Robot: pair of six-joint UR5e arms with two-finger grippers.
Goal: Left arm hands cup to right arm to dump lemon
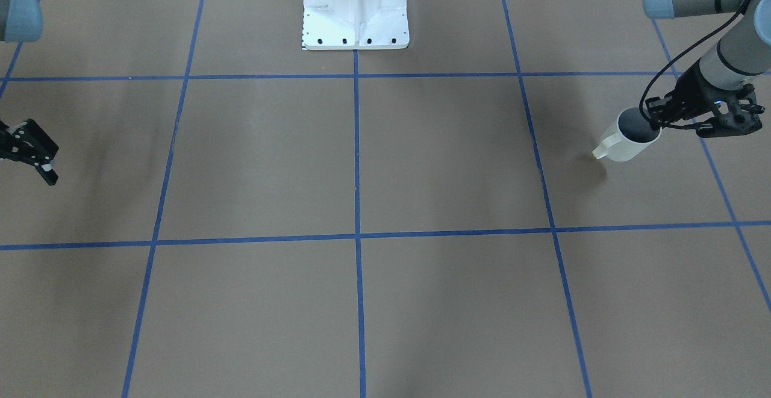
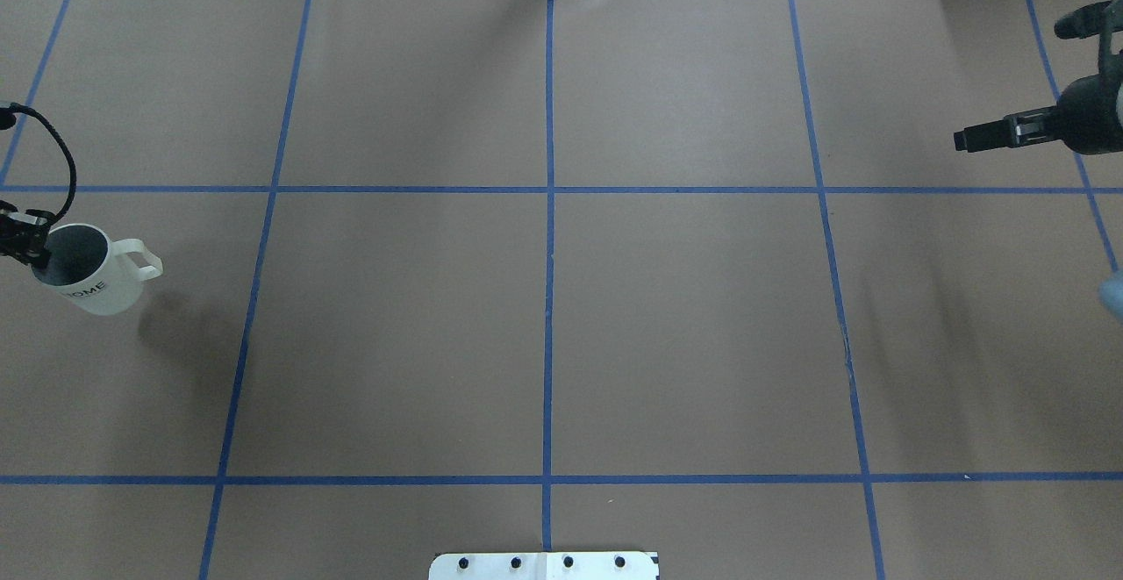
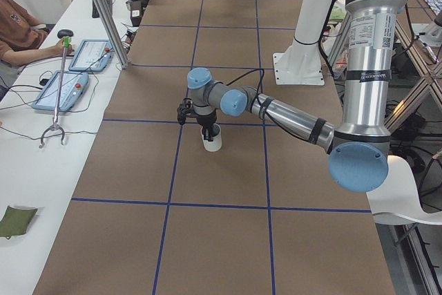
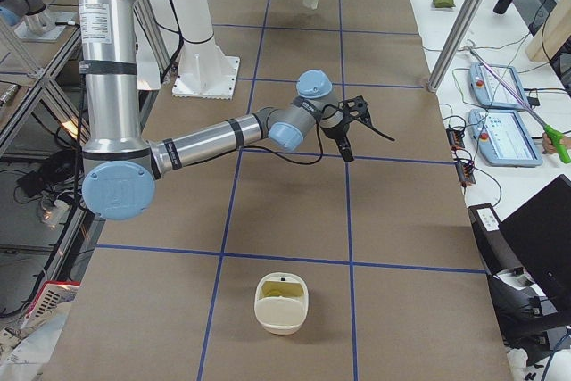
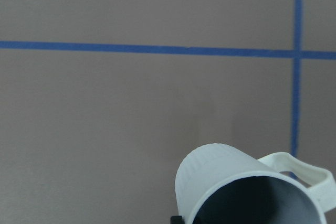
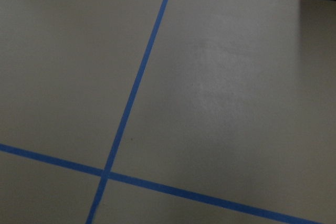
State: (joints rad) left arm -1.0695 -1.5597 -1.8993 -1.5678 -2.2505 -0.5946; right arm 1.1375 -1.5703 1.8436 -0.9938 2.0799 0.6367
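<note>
My left gripper (image 1: 653,122) is shut on the rim of the cream-white cup (image 1: 626,148) and holds it slightly tilted, just above the table at its left end. The cup also shows in the overhead view (image 2: 101,290), handle toward the table's middle, and in the left wrist view (image 5: 220,174). Its inside looks dark grey, and no lemon shows in it. My right gripper (image 1: 42,163) hangs open and empty over the table's right end, far from the cup; it also shows in the overhead view (image 2: 965,139).
The white robot base (image 1: 355,12) stands at the table's middle edge. A cream container (image 4: 282,314) with something yellow-green inside sits at the table's right end. Tablets (image 3: 69,88) and cables lie on the operators' side bench.
</note>
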